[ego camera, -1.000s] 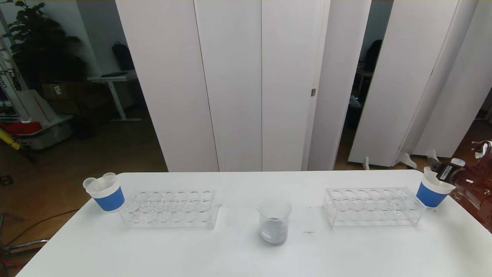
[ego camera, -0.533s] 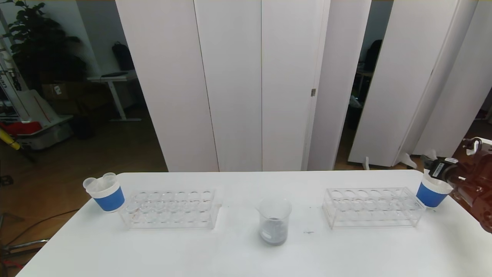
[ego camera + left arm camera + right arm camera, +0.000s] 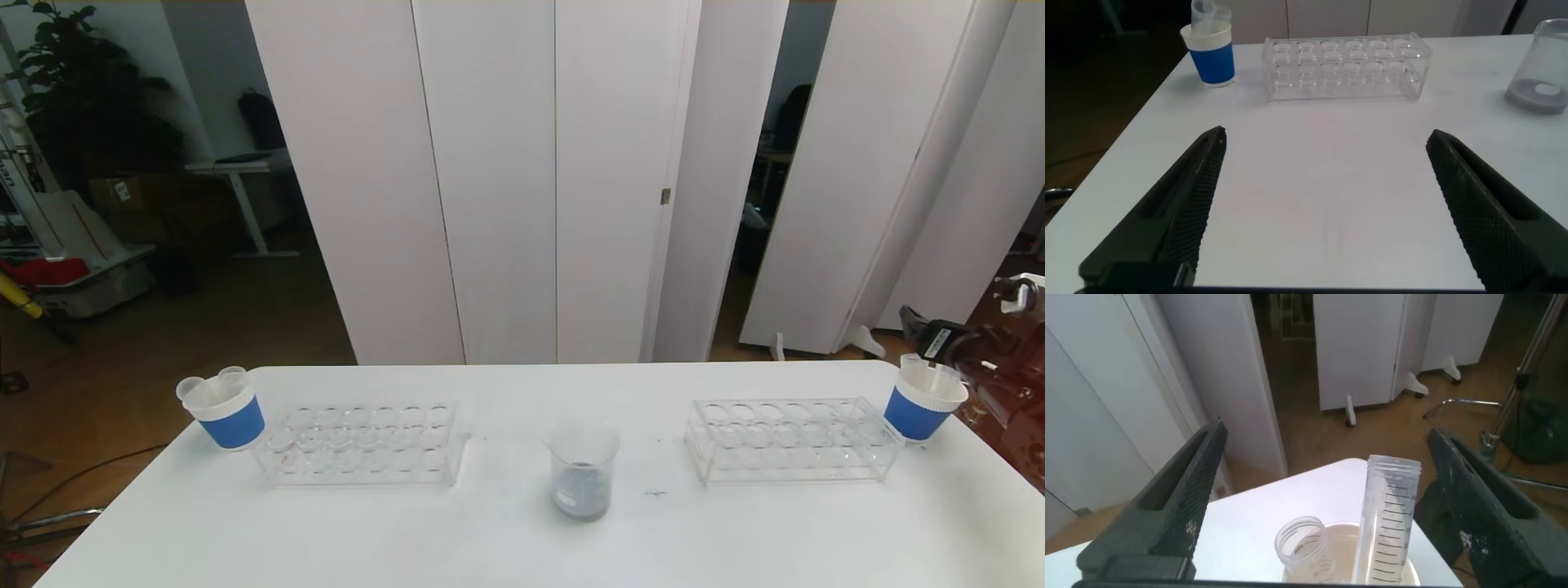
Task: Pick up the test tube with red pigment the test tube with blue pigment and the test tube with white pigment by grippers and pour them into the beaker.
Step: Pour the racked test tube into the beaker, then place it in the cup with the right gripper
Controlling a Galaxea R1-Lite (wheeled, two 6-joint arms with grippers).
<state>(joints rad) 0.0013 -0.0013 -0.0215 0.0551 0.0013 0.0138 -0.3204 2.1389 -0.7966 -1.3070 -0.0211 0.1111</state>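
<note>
The beaker (image 3: 581, 469) stands at the table's middle with dark grey liquid in its bottom; it also shows as the beaker (image 3: 1545, 69) in the left wrist view. No tube holding red, blue or white pigment is in view. Two clear tubes, a tall graduated tube (image 3: 1392, 527) and a shorter tube (image 3: 1305, 549), stand in the right paper cup (image 3: 921, 408) and look empty. My right gripper (image 3: 927, 335) (image 3: 1327, 433) hovers open just above and behind that cup. My left gripper (image 3: 1327, 137) is open over bare table, holding nothing.
A left blue-and-white paper cup (image 3: 227, 412) (image 3: 1212, 55) with clear tubes stands at the far left. Two clear racks, the left rack (image 3: 363, 445) (image 3: 1346, 64) and the right rack (image 3: 792, 439), flank the beaker with their holes unfilled. White panels stand behind the table.
My right gripper has risen and drawn back from the right cup's rim, still open. The cup now stands free with its tubes in it. Nothing else moved.
</note>
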